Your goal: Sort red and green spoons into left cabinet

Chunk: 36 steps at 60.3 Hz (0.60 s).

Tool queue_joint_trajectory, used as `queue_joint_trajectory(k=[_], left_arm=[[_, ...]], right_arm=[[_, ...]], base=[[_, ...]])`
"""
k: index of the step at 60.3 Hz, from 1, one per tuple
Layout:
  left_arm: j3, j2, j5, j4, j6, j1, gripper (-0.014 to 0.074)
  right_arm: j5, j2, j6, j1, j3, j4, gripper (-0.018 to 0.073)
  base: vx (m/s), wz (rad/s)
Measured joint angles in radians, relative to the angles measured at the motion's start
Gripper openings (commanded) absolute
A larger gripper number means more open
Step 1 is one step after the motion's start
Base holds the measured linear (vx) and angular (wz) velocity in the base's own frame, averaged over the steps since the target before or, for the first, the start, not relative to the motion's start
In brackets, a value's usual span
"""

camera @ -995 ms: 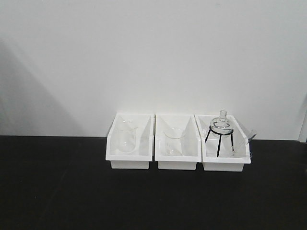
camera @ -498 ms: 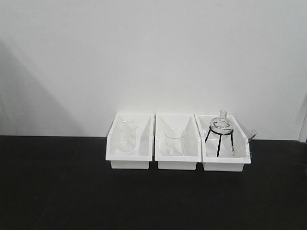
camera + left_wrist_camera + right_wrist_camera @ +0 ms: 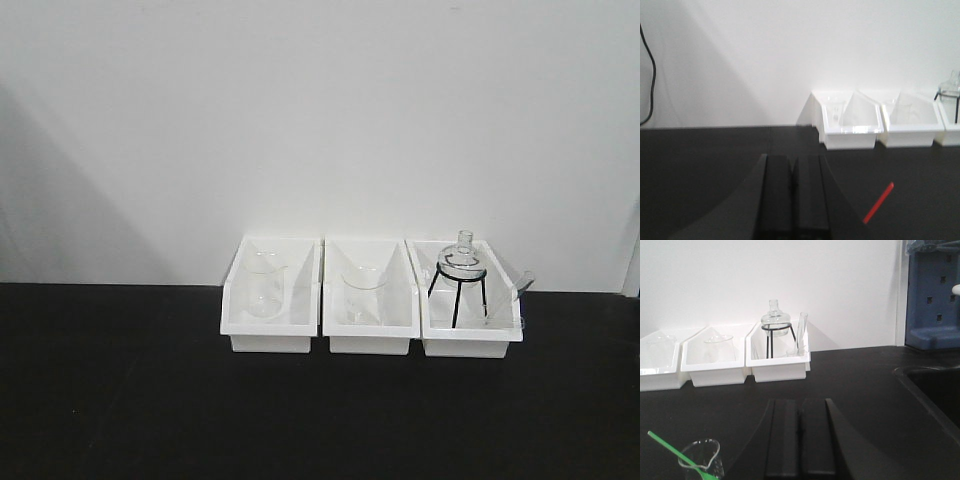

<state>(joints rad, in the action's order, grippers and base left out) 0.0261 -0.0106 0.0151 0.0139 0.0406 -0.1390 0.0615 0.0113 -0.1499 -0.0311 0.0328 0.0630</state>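
A red spoon handle (image 3: 878,202) lies slanted on the black table, right of my left gripper (image 3: 792,165) in the left wrist view. The left gripper is shut and empty. A green spoon (image 3: 675,452) leans in a small glass beaker (image 3: 701,457) at the lower left of the right wrist view, left of my right gripper (image 3: 800,407), which is shut and empty. The left white bin (image 3: 241,325) holds a glass beaker (image 3: 263,285). Neither gripper nor either spoon shows in the front view.
Three white bins stand in a row against the wall: the middle bin (image 3: 370,335) holds a beaker, the right bin (image 3: 470,340) holds a flask on a black tripod (image 3: 458,285) and a test tube. A sink edge (image 3: 925,385) and a blue rack (image 3: 932,295) are at the right.
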Motion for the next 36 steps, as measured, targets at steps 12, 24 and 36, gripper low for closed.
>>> queue_joint_trajectory(k=[12, 24, 36], left_arm=[[0.0, 0.0, 0.14, 0.0, 0.011, 0.0, 0.0], [-0.142, 0.0, 0.009, 0.0, 0.094, 0.0, 0.0], [-0.451, 0.053, -0.287, 0.017, 0.053, 0.0, 0.0]], right_arm=[[-0.133, 0.0, 0.0, 0.0, 0.0, 0.002, -0.0005], [-0.127, 0.0, 0.0, 0.0, -0.075, 0.019, -0.0005], [0.137, -0.057, 0.009, 0.0, -0.364, 0.074, -0.0005]], base=[[0.0, 0.0], [0.0, 0.0], [0.0, 0.0]])
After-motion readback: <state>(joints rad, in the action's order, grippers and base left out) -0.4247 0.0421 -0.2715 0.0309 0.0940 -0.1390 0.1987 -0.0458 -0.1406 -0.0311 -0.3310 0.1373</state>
